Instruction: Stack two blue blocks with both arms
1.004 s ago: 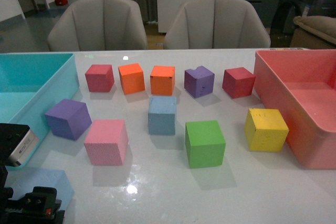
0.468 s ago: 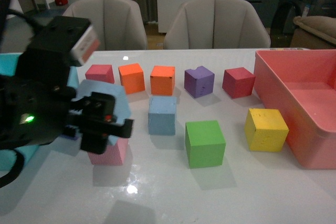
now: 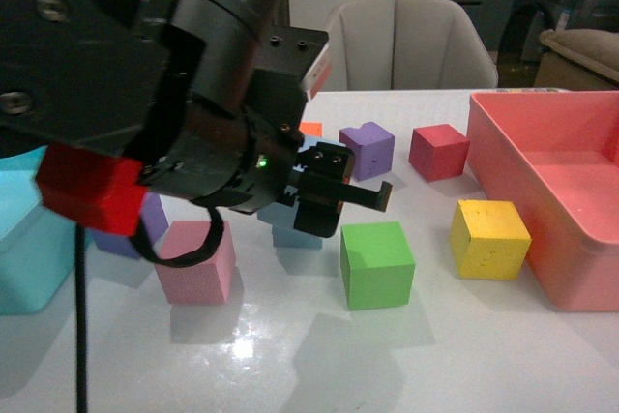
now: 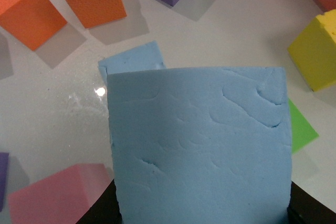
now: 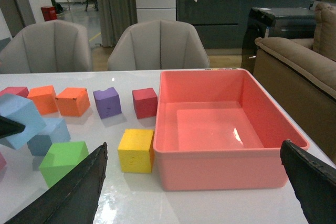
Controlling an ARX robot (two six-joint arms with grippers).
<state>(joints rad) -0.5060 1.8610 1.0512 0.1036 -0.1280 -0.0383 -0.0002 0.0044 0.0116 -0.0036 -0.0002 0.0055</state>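
Holding the first blue block (image 4: 199, 145) clamped in the left tool (image 3: 334, 191), aloft just near of the second blue block (image 4: 131, 59) mid-bench (image 3: 464, 336), right tool (image 5: 194, 148) gaping empty, likely mid-stack, needing next to centre over that cube and lower squarely.
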